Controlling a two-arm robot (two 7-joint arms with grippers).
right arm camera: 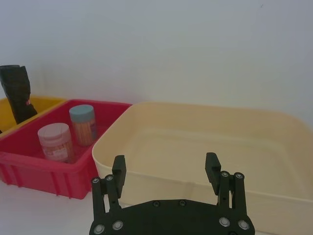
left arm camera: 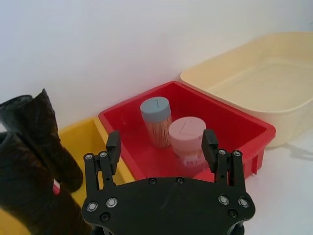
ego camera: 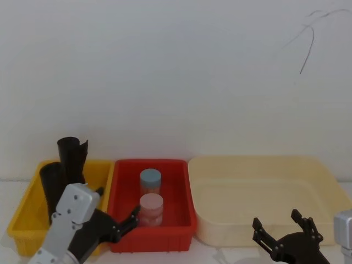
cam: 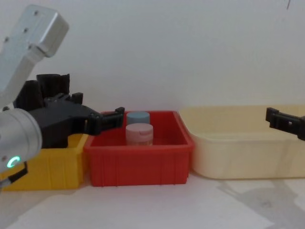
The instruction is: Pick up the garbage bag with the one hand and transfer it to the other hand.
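Silver left arm, black screw-studded hand

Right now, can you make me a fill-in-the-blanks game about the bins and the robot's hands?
The garbage bag stands in the bin coloured ___.
The red bin holds ___ jars.
The left gripper and the right gripper both have their fingers ___.
Missing words: yellow; two; open.
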